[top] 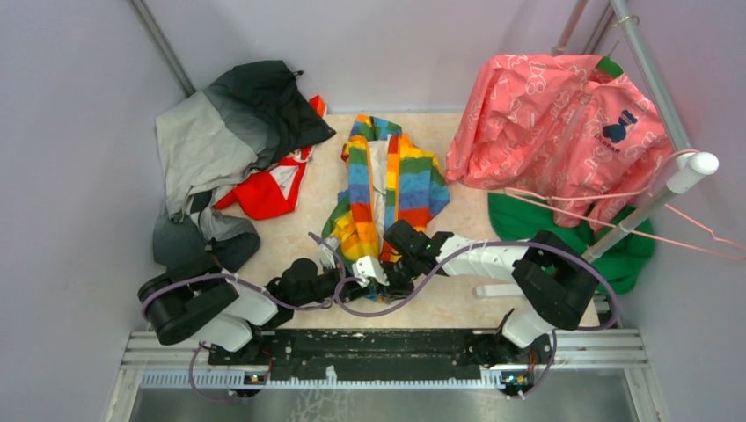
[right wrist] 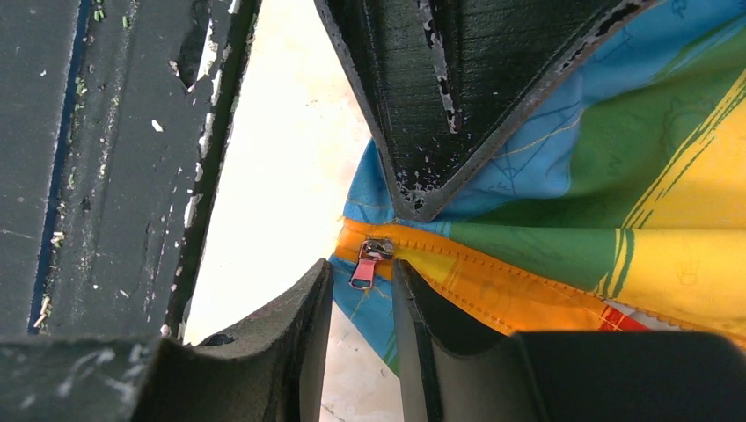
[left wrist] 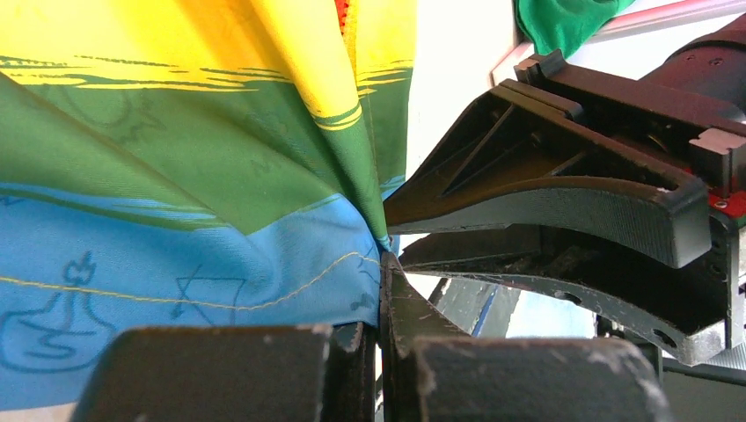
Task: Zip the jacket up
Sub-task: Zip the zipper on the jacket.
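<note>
Your left hand (left wrist: 383, 272) clamps the jacket (top: 409, 180) hem at 6 o'clock for tension; right hand (right wrist: 361, 299), parted, aims at the zipper pull (right wrist: 364, 268).

A small rainbow-striped jacket (top: 413, 180) lies unzipped at the middle of the table (top: 301, 227), its front panels parted over pale lining and its hem toward the near edge. The zipper slider (right wrist: 376, 249), with its pink pull, sits at the hem end of the orange zipper tape (right wrist: 493, 283).

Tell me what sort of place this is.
Probably a robot lab cell: plain walls box in the table, two arms sit on a metal rail, and clothes like the jacket lie about.
</note>
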Controlling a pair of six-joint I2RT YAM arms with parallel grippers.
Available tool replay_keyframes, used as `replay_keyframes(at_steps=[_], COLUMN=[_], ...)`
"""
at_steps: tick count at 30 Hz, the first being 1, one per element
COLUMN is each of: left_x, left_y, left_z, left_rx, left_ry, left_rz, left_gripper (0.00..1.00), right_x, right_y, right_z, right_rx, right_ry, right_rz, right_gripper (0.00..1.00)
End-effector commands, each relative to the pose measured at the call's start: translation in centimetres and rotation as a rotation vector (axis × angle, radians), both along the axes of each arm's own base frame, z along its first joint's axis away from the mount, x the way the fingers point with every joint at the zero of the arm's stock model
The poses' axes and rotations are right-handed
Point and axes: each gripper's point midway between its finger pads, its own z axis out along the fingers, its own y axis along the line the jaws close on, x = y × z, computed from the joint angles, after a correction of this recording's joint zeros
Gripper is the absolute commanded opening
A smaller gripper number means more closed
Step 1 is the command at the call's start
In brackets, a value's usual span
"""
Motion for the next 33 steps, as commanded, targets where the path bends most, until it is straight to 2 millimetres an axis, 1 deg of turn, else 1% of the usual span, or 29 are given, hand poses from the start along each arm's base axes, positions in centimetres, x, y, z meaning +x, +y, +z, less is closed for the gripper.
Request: replay_keyframes(at_steps=[1, 6, 10, 20, 25, 33], left_x=[-0.1, -0.1, -0.2, -0.2, -0.2, -0.2], left_y=[-0.5, -0.5, -0.4, -0.2, -0.2, -0.2], left_z=[1.0, 1.2, 1.3, 1.3, 1.4, 1.5], left_rx=[-0.025, -0.031, -0.036, -0.033, -0.034, -0.035], left_ry=[-0.025, -0.026, -0.025, -0.023, -0.023, -0.023], left_rz=[-0.027, -0.027, -0.026, -0.022, -0.02, -0.018], left_gripper=[0.0, 0.0, 0.0, 0.0, 0.0, 0.0], right_x=[-0.1, 0.3, 0.8, 1.3, 0.8, 0.8], right_y=[0.7, 0.6, 0.7, 1.0, 1.0, 1.2], right_z=[1.1, 0.4, 0.5, 1.5, 1.7, 1.5], right_rx=[0.046, 0.02, 0.016, 0.031, 0.042, 0.048], right_ry=[-0.063, -0.108, -0.134, -0.154, -0.136, -0.126], right_rz=[0.035, 0.026, 0.004, -0.016, -0.003, -0.014], right_gripper=[0.32, 0.32, 0.3, 0.17, 0.17, 0.17])
